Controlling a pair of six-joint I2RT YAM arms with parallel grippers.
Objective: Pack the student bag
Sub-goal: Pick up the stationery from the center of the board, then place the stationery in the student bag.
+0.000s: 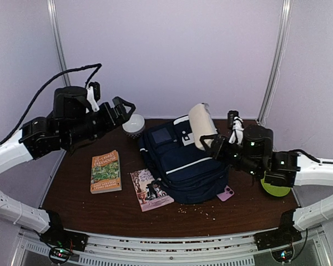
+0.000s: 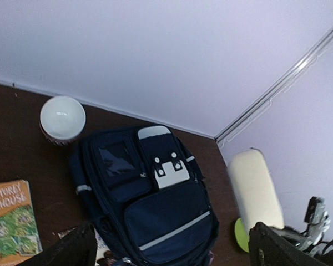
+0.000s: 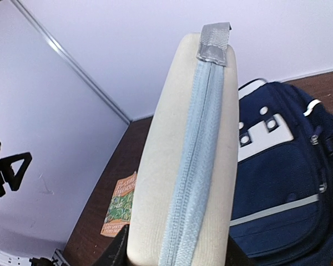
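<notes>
While the right gripper (image 1: 210,142) pinches a cream padded zip case with a pale blue zipper (image 1: 200,124) by its lower end, holding it upright in the air at the bag's far right side, the large navy-blue fabric backpack with white stripes (image 1: 180,160) lies flat on its back in the middle of the dark brown wooden table (image 1: 238,213), with its front pocket and white buckle patches facing up. Its pockets look zipped, so what it holds cannot be told. Just beside its far left corner stands one round white bowl with a patterned outside (image 1: 134,124), its glossy white inside showing in the left wrist view. The left gripper (image 1: 125,111) hangs high over the table's far left, jaws spread wide with nothing between them. Two paperbacks lie flat to the bag's left: an orange-and-green book (image 1: 106,172) and, right against the bag's near left edge, a pink-covered book (image 1: 151,190). One pink phone (image 1: 226,193) pokes out at the bag's near right edge, and one lime-green round disc (image 1: 277,188) shows partly under the right arm. Pale crumbs (image 1: 197,209) are scattered along the table's near side.
</notes>
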